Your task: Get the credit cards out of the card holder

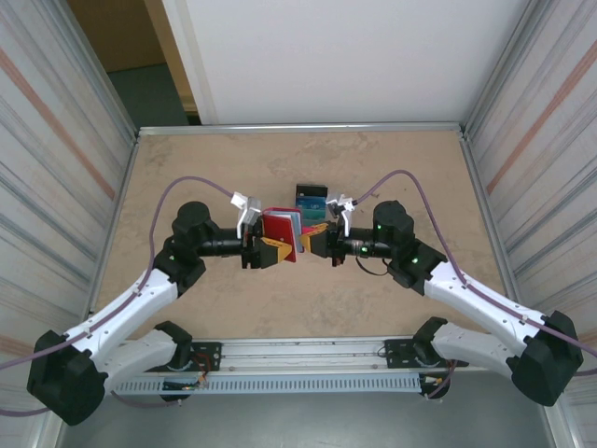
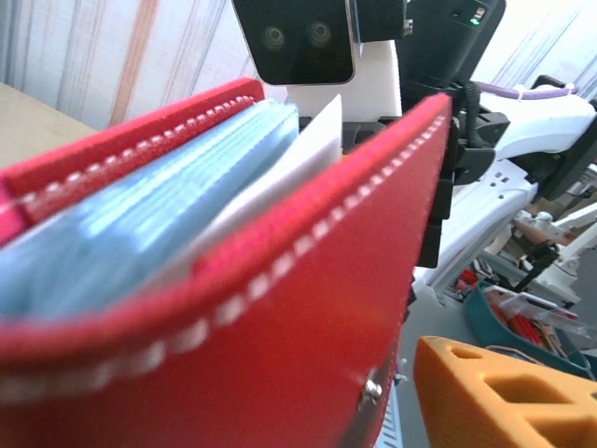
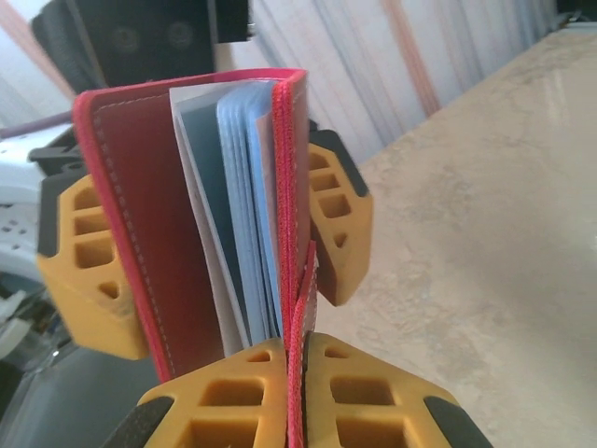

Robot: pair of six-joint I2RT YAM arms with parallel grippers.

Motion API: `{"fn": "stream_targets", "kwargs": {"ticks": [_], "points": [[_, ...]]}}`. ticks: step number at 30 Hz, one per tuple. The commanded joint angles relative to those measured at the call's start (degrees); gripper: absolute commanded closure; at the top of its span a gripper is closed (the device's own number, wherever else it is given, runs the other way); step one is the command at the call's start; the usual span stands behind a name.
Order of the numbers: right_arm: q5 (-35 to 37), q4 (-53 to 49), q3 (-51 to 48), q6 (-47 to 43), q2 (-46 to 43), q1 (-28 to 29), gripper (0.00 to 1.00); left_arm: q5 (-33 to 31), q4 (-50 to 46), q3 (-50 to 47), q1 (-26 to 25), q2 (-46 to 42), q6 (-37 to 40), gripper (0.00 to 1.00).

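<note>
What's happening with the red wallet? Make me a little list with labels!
card holder: red card holder, held between both tools, covers spread a little
left tool: left tool shut on the card holder, one finger on each cover
right tool: right tool shut on a thin red edge of the card holder
inside: pale blue sleeves and a white sheet; cannot tell if cards remain in them
cards out: pile of credit cards, blue and dark, lying on the table behind the tools

Red card holder [image 1: 279, 227], white stitching [image 2: 233, 315], pale blue sleeves [image 3: 250, 187]; teal credit cards [image 1: 312, 201]; beige table [image 1: 392, 159].
</note>
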Motion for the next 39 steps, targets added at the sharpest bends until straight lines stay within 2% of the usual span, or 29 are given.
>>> {"fn": "stream_targets", "kwargs": {"ticks": [1, 5, 9, 14, 21, 25, 31, 39], "points": [[5.51, -0.07, 2.13, -0.37, -0.74, 0.6, 1.0, -1.68, 0.03, 0.38, -0.83, 0.23, -0.1, 0.29], [9.75, -0.64, 2.0, -0.16, -2.71, 1.14, 1.0, -4.43, -0.58, 0.32, -1.72, 0.51, 0.14, 0.18], [13.62, -1.66, 2.24, 0.36, -3.01, 1.34, 1.0, -9.94, -2.61, 0.48, -2.95, 0.86, 0.67, 0.07], [18.17, -3.25, 2.64, 0.36, -3.07, 2.33, 1.0, -18.15, -3.99, 0.54, -5.28, 0.7, 1.52, 0.02], [23.82, -6.93, 4.2, -1.26, -2.74, 4.53, 1.0, -33.3, -5.41, 0.53, -9.67, -0.15, 3.88, 0.01], [26.97, -9.16, 5.42, -2.59, -2.26, 6.19, 1.0, -39.38, -5.67, 0.79, -11.54, 0.09, 5.73, 0.01], [31.28, -12.27, 7.53, -4.03, -1.35, 8.39, 1.0, -43.3, -4.7, 1.13, -12.07, 1.29, 5.97, 0.01], [33.44, -13.37, 8.92, -5.09, 1.02, 9.8, 1.0, -45.84, -2.59, 0.67, -12.11, 2.18, 5.19, 0.03]]}}
